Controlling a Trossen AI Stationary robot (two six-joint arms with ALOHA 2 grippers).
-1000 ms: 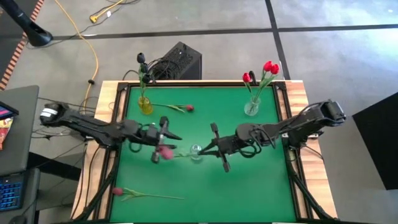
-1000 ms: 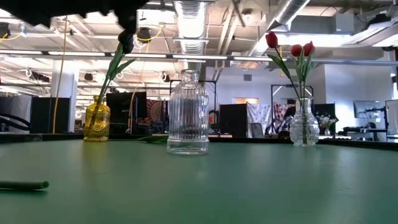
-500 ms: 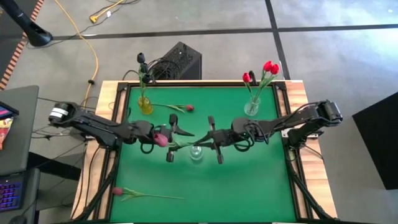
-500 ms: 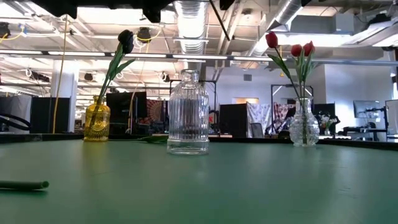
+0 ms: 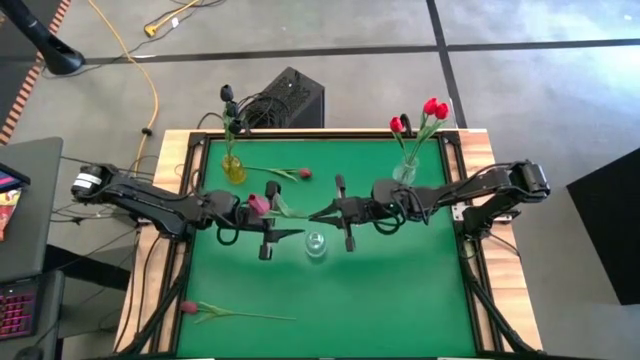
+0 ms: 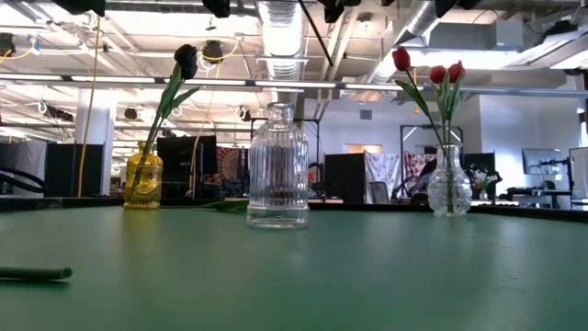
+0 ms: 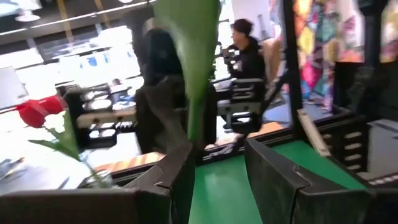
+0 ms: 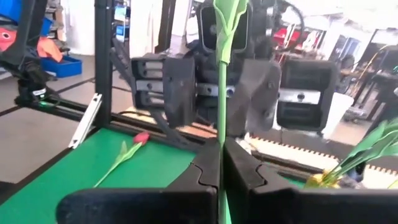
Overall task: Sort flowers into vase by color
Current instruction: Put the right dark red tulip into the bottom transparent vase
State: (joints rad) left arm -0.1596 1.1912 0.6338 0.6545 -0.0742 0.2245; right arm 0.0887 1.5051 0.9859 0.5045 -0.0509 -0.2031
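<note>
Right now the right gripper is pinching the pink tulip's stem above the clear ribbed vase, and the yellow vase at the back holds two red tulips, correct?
Not quite: the yellow vase holds a near-black tulip, as the low view shows. The right gripper does pinch the pink tulip.

Both arms meet over the middle of the green counter (image 5: 400, 290), the left gripper (image 5: 268, 222) and right gripper (image 5: 342, 213) facing each other with a pink tulip (image 5: 259, 205) strung between them just above the clear ribbed vase (image 6: 277, 167), crowding that central lane. Along the far edge stand a yellow vase (image 5: 233, 168) with a dark flower and a glass vase (image 5: 405, 172) of red tulips, with a loose tulip (image 5: 285, 173) lying between them. The near half lies open apart from another loose tulip (image 5: 225, 312) at the near left corner.
</note>
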